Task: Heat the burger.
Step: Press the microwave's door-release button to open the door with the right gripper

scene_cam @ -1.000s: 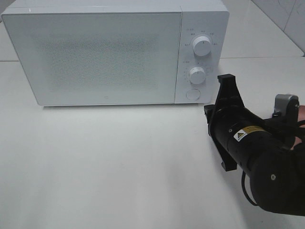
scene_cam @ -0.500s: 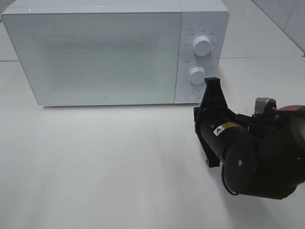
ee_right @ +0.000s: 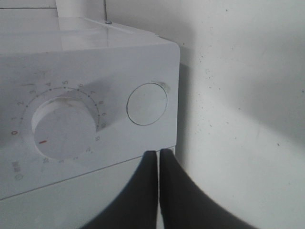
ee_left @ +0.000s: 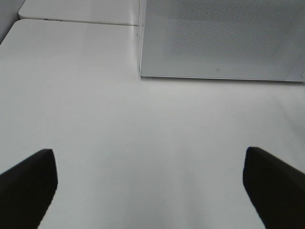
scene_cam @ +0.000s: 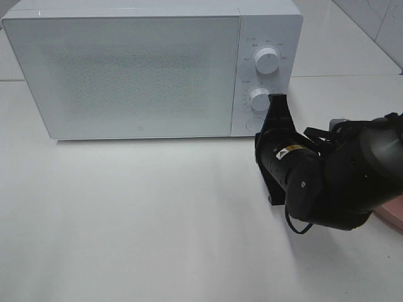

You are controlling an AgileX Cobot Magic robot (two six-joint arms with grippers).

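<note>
**At the microwave (scene_cam: 126, 69) control panel: right gripper (ee_right: 158, 153) shut and pointing at the round button (ee_right: 147, 104); burger not in view**

Across the near part of the scene, the white table (scene_cam: 157, 220) is showing no burger anywhere on it. On its far side the microwave is standing with its frosted door (scene_cam: 132, 72) shut. The door is hiding the cavity, so I cannot tell whether the burger is sitting inside, and no view is showing it.

At the right, the right arm (scene_cam: 340, 182) is reaching toward the panel. A pink edge (scene_cam: 391, 220) is showing behind it at the right border, and what it belongs to cannot be told.

On the panel, the upper dial (scene_cam: 267, 61) is sitting farthest back. The timer dial (ee_right: 64, 129) is sitting nearer, and the round button is sitting nearest. The right gripper's jaws are pressed together, gripping nothing, with the tip lying just beside the button, apparently short of contact. Judging by this, the arm is lining up to press the door release.

The left gripper (ee_left: 147, 152) is hanging over the table in front of the door, with its jaws spread wide and empty.

Handling, as a judgement: a burger is light and soft, and its stacked layers are liable to slide. Hold it low across both sides of the bun with mild pressure and keep it level, or carry it on whatever is bearing it.
</note>
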